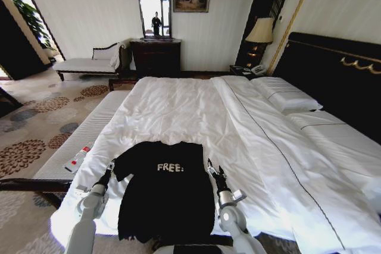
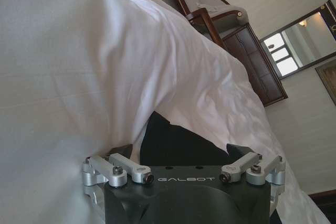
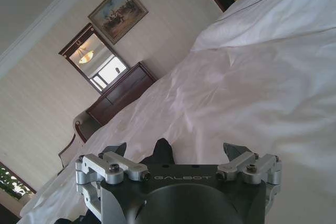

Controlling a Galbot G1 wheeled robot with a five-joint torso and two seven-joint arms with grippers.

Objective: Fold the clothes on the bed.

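A black T-shirt (image 1: 166, 197) with white "FREE:" lettering lies flat, chest up, on the white duvet (image 1: 196, 117) at the foot of the bed (image 1: 333, 147), at about six o'clock in the head view. The left gripper (image 1: 110, 168) sits just beside the left sleeve at nine o'clock from the shirt, fingers spread apart. The right gripper (image 1: 211, 168) sits beside the right sleeve at three o'clock, fingers likewise spread, pinching nothing.
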